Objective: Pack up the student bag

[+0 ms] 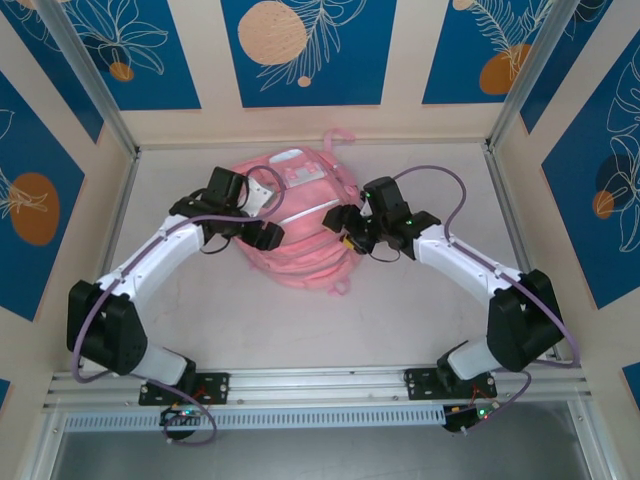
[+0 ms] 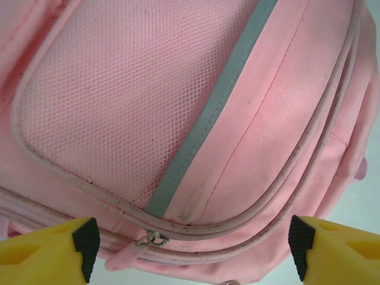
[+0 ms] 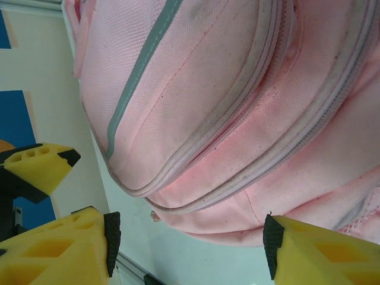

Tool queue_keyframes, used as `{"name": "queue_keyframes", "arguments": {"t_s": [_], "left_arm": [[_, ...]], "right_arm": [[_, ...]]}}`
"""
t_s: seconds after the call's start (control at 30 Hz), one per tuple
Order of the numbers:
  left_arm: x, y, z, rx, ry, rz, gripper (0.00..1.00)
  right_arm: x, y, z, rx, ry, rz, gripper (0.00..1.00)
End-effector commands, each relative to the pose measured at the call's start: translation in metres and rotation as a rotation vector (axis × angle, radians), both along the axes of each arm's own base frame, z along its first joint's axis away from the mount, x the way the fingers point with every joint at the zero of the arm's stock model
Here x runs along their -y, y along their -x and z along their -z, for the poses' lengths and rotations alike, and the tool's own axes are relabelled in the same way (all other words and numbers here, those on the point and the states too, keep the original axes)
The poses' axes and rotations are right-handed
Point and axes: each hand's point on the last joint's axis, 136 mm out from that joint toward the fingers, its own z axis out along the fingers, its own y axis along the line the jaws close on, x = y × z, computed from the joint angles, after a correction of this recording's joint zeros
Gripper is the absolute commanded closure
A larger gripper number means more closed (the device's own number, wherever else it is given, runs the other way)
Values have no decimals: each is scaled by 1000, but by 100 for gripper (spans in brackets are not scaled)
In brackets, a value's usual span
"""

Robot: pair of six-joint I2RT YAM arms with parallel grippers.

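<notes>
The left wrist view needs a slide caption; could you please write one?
Open left pincer facing the pink student bag, zipper pull between its jaws.

Beige walls [image 1: 410, 122] carry dark blue panels [image 1: 175, 60] with white leaf drawings and orange circles; the pale grey desk [image 1: 300, 330] lies evenly lit.

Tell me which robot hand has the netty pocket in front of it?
The left gripper: the student bag's mesh pocket lies ahead of its open yellow fingers. The right gripper faces plain pink fabric and zips.
</notes>
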Motion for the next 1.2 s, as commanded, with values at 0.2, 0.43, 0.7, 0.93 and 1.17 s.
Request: {"name": "queue_keyframes", "arguments": {"t_s": [0.2,0.43,0.7,0.93,1.17], "left_arm": [[-10,1,25,-81,-36,77,13],[-8,1,42,-144,-38,82,28],[-17,9,44,-149,-68,68,54],[-22,17,42,-143,-84,74,52],[-28,24,50,-161,-119,81,63]], "right_arm": [[-10,6,2,-28,1,-39,33],[-10,7,3,-37,3,-38,33],[-17,3,4,-52,8,-48,34],[-25,2,6,-65,16,-68,35],[-31,2,5,-66,18,-80,35]]}}
